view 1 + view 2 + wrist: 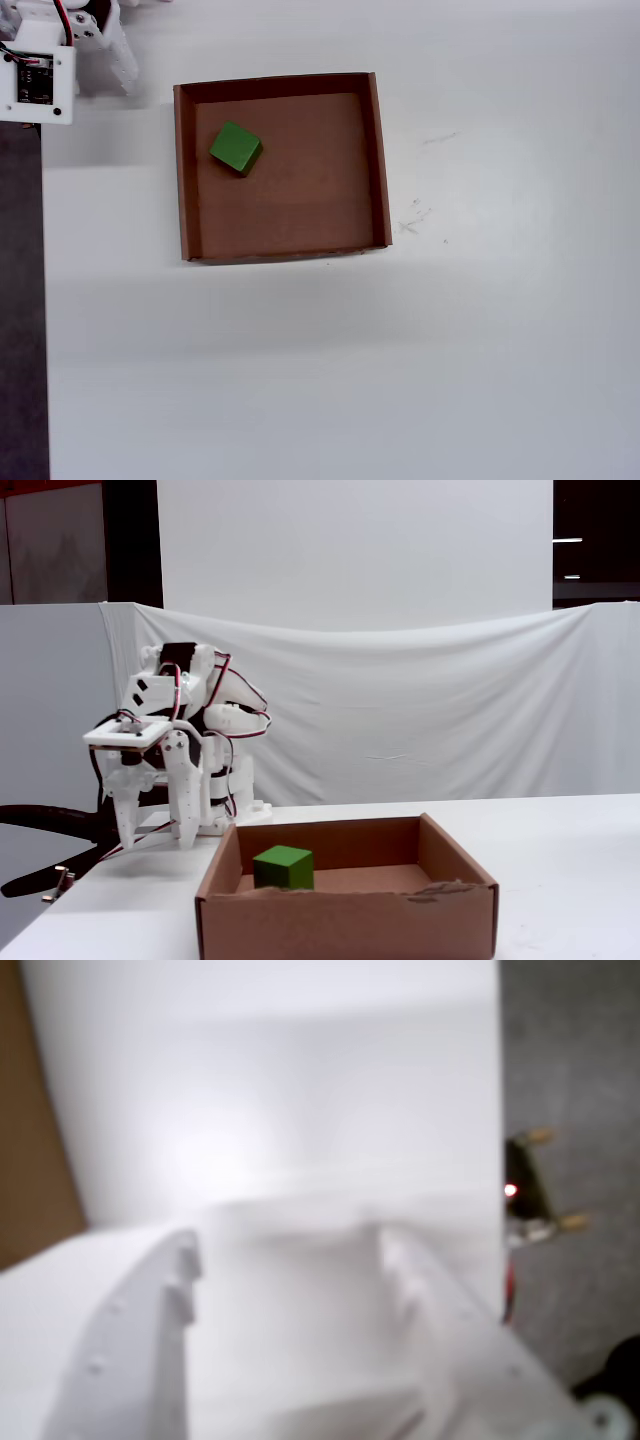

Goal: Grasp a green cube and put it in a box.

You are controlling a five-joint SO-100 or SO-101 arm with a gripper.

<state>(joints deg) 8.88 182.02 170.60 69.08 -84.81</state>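
The green cube (236,147) lies inside the box (380,160), near its upper-left corner in the overhead view. In the fixed view the cube (283,867) rests on the box floor behind the front wall (350,920). My white gripper (155,835) hangs fingers-down left of the box, apart from it, above the table. In the wrist view the gripper (285,1260) is blurred, its jaws stand apart with only white table between them, and it holds nothing. The cube does not show in the wrist view.
The folded white arm (100,50) and its base sit at the table's top-left corner in the overhead view. A circuit board with a red light (525,1190) hangs over the grey floor (580,1080) past the table edge. A brown surface (30,1160) shows at the wrist view's left edge.
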